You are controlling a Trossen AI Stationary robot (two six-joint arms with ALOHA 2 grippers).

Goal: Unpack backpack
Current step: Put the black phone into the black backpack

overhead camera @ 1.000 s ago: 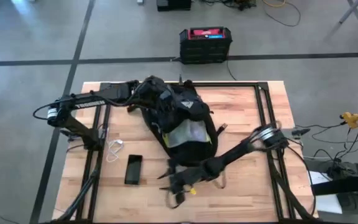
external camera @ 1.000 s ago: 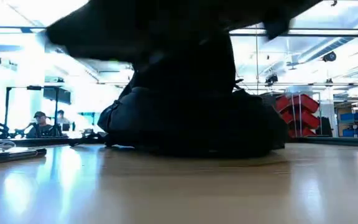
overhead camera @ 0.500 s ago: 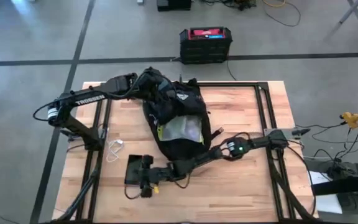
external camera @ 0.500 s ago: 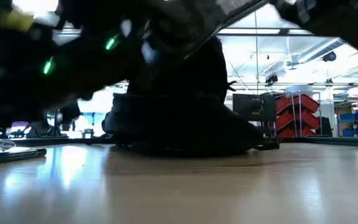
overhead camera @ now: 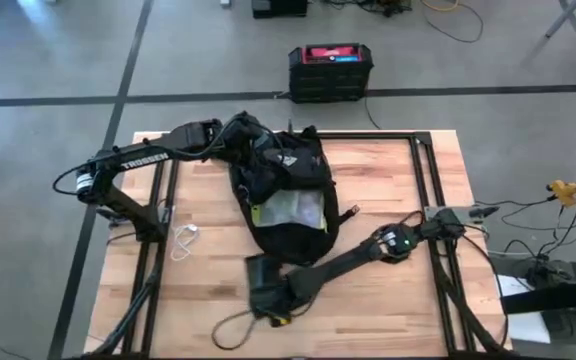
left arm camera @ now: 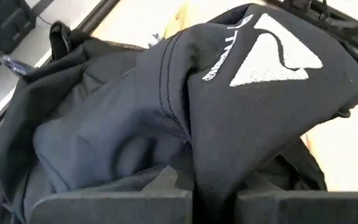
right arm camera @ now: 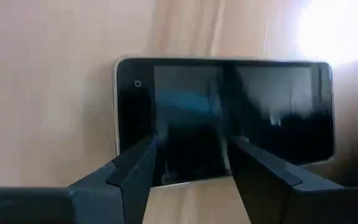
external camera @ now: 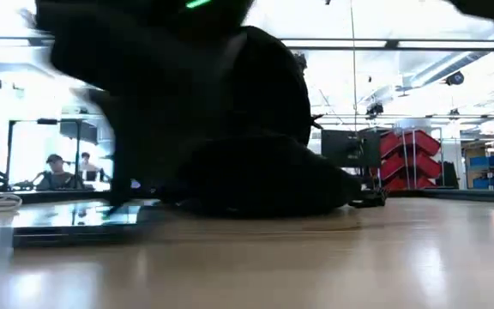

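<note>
The black backpack lies on the table's far middle, its pale triangular logo facing up and its mouth showing a pale packet. My left gripper is at its far top end, shut on black fabric. A black phone lies flat on the wood, screen up, just near of the backpack. My right gripper hangs over it, open, with both fingertips above the screen. My left gripper pinches a fold of the backpack's black fabric between its two fingers, at the bag's far top end. The rest of the bag lies on the table. My right gripper points down at the phone's screen with spread fingertips; I cannot tell whether they touch it.
My right gripper's own thin cable hangs in a loop near the table's front edge. A white cable lies at the left. A black box with a red top stands on the floor beyond the table.
My right gripper has swung from the backpack's near end toward the table's left, to the phone, then part of the way back right. The phone has slid along the table toward the right with it.
</note>
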